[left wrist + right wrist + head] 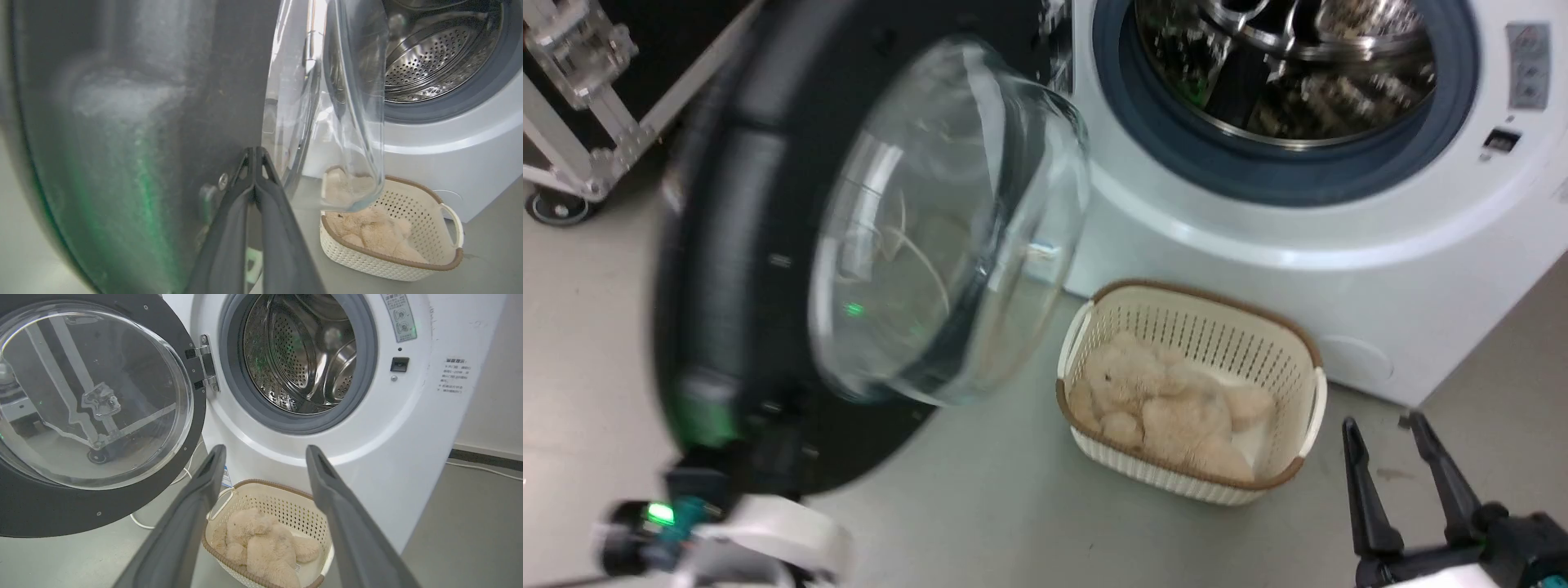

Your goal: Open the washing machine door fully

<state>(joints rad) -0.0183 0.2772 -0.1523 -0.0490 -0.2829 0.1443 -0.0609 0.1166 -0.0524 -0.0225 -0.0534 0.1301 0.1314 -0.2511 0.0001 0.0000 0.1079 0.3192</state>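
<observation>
While the washing machine door (727,204) stands swung left of the washing machine (1258,269), the left gripper (255,153), fingers together, touches its inner face; the right gripper (1383,425) gapes wide near a basket (1282,343) holding a plush toy (1168,400).

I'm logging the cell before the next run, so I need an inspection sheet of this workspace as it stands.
Surface: smooth grey floor.
Job's things: washing machine door swung open on its hinge; washing machine drum looks empty.
Clutter: cream basket holding a plush toy, on the floor before the machine.
Grippers: left gripper jaws shut, tips at the door's inner black face; right gripper jaws open, holding nothing.
Cables: white cable on the floor under the door.
Surroundings: metal-edged black case on castors beyond the door; wall beside the machine.
</observation>
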